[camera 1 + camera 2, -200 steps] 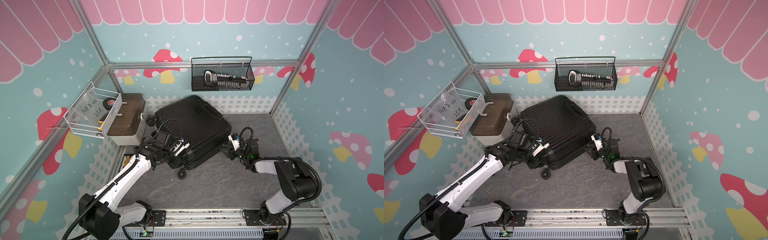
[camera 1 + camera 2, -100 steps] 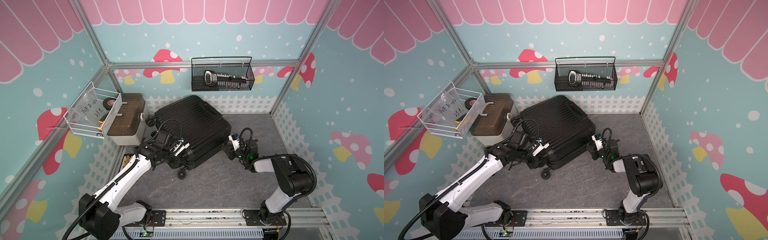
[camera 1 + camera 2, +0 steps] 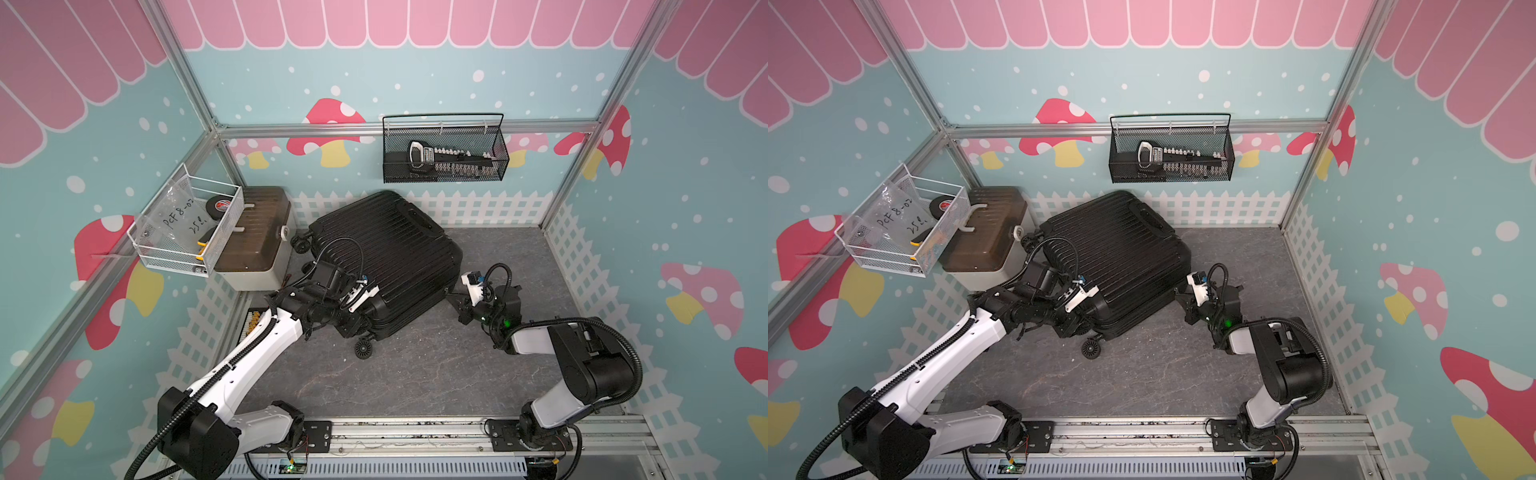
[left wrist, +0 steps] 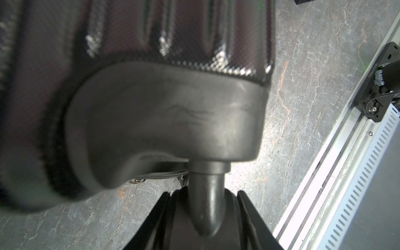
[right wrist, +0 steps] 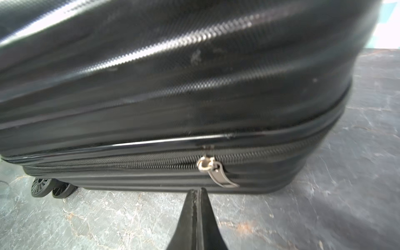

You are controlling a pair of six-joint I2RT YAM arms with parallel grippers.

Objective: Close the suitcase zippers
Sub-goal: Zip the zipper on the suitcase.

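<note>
the black suitcase (image 3: 386, 249) lies flat on the grey desk (image 3: 415, 374), towards the back and just beside the beige box (image 3: 253, 266), with the zippers (image 5: 129, 165) running along its side seam. the left fingers (image 4: 158, 225) are closed around a wheel stem (image 4: 205, 194) at the case's near corner. the right fingers (image 5: 189, 223) are pressed tight together, holding nothing, their tips just short of the silver zipper pull (image 5: 218, 173).

Both top views look down from high above the arms' rail onto the whole bench (image 3: 436, 374) and suitcase (image 3: 386, 249), while the left wrist view looks past the left tool (image 4: 202, 192) at a wheel (image 4: 204, 212) from very close, and the right wrist view faces the zipper (image 5: 151, 164) just beyond the right tool (image 5: 197, 194).
</note>
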